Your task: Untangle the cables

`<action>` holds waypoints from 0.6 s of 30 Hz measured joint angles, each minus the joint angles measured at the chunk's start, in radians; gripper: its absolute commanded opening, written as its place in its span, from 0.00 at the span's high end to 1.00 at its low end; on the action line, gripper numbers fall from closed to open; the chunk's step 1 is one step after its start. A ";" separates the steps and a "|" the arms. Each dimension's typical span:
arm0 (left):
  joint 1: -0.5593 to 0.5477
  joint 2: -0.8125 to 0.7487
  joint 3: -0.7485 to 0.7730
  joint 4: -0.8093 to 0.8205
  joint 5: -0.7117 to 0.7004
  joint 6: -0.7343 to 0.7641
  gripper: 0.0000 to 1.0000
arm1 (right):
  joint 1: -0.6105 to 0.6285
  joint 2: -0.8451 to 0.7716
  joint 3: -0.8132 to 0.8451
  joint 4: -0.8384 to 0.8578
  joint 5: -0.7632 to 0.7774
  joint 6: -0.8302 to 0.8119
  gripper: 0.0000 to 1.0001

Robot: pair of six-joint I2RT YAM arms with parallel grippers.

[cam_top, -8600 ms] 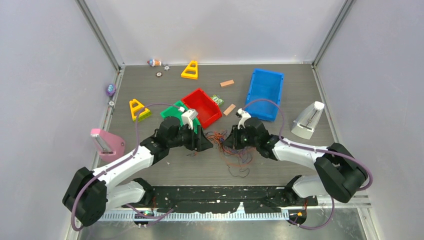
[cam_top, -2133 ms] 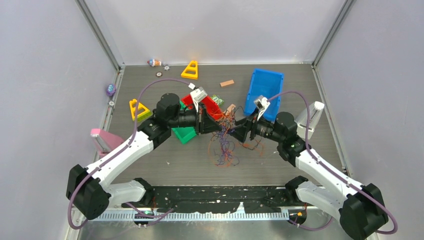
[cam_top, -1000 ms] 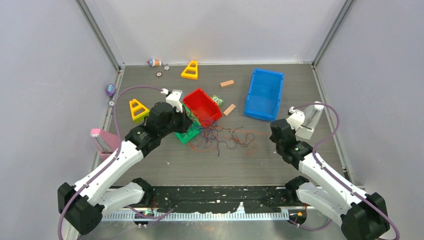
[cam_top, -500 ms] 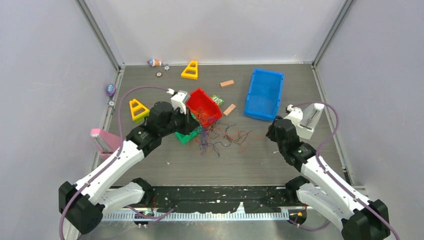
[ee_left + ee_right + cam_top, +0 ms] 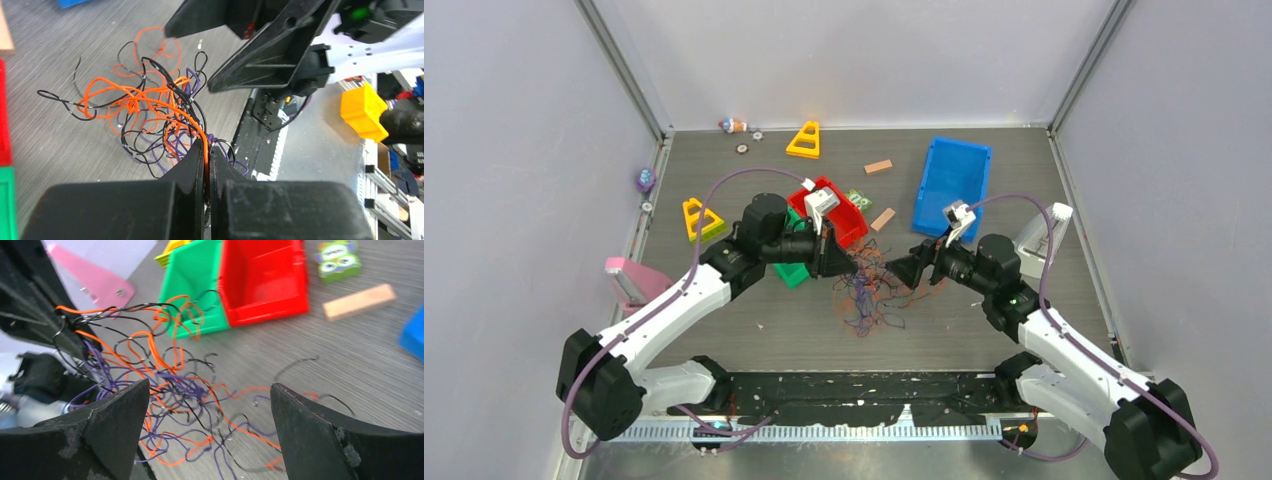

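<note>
Swung back inward since half a second ago, the right gripper (image 5: 911, 271) gapes before the cables (image 5: 869, 298), which hang bunched off the tips of the left gripper (image 5: 839, 263), clenched on an orange strand (image 5: 194, 126); ideally it pinches one purple strand (image 5: 172, 381), then pulls away slowly.

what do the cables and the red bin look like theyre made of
cables: probably thin plastic-insulated wire, glossy; they hold springy loops and kinks.
red bin: likely moulded plastic, smooth, slight sheen, one even colour, thin straight walls.
</note>
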 measured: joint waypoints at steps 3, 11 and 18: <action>-0.003 0.006 0.002 0.028 0.064 -0.001 1.00 | 0.002 0.042 0.001 0.072 -0.105 -0.002 0.05; -0.008 0.040 0.015 0.084 0.165 -0.015 1.00 | 0.023 0.136 0.004 0.259 -0.292 0.027 0.48; -0.012 0.041 0.026 0.062 0.079 -0.014 1.00 | 0.044 0.157 0.036 0.203 -0.185 0.019 0.94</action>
